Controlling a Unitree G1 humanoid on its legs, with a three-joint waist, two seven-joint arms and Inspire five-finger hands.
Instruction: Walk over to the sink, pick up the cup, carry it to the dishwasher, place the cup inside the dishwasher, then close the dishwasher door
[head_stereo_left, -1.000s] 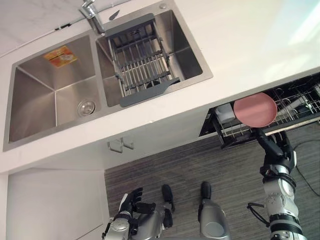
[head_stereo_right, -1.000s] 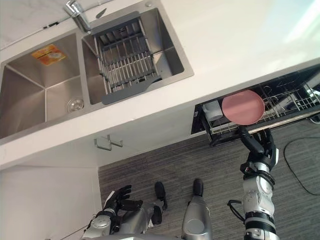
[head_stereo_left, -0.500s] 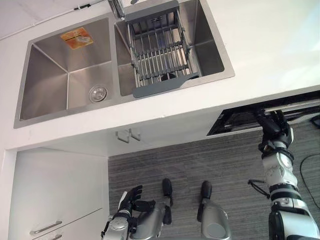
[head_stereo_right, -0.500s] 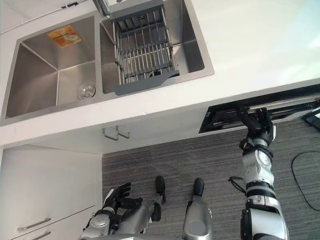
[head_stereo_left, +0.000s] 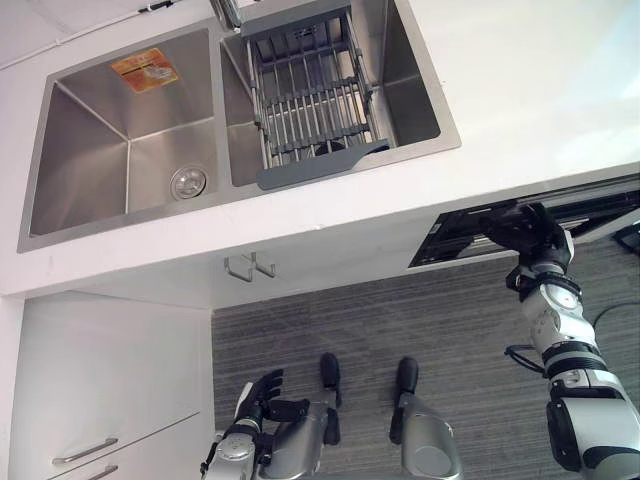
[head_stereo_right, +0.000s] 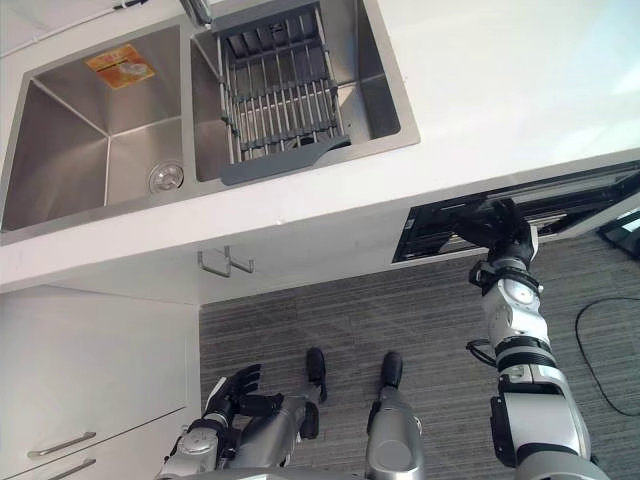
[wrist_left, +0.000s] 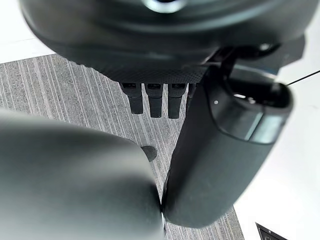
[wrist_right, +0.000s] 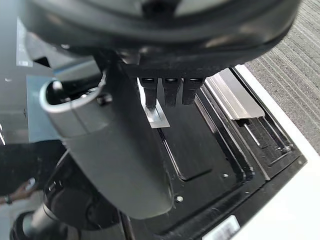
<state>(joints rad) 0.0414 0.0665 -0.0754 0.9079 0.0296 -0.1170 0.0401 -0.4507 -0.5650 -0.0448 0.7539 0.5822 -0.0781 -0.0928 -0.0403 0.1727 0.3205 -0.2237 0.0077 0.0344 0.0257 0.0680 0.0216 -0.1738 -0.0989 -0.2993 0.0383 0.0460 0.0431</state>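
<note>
Head cams first: my right hand (head_stereo_left: 525, 230) is up at the edge of the dishwasher door (head_stereo_left: 600, 205), which sits under the counter (head_stereo_left: 520, 90) with a dark gap showing, so I reckon closing is the step I'm in. Neither hand carries the cup. My guess is it's inside the dishwasher, but I can't tell through that gap. The worry is that if a rack inside isn't fully home the door could jam on it, and shoving harder would rattle whatever's in there. Meanwhile my left hand (head_stereo_left: 258, 398) hangs low by the cabinet (head_stereo_left: 100, 370), fingers loose, holding nothing.

Count:
- one sink (head_stereo_left: 75, 160) with two basins
- one dish rack (head_stereo_left: 310, 100) in the right basin
- one faucet (head_stereo_left: 228, 12)
- one drain (head_stereo_left: 187, 182)
- one sticker (head_stereo_left: 145, 70)
- two cabinet door handles under the counter's edge
- two drawer handles (head_stereo_left: 88, 452)

Left wrist cam: fingers (wrist_left: 150, 102) are straight and relaxed over the striped carpet (wrist_left: 60, 95), with nothing in them. No real risk there.

Right wrist cam: fingers (wrist_right: 170, 92) look straight, tips toward the door's black inner panel (wrist_right: 215, 150) near one metal latch plate (wrist_right: 157, 116) — pushing rather than gripping, as far as I can judge. A flat push like that can slide off the edge, and the door might drop back open.
</note>
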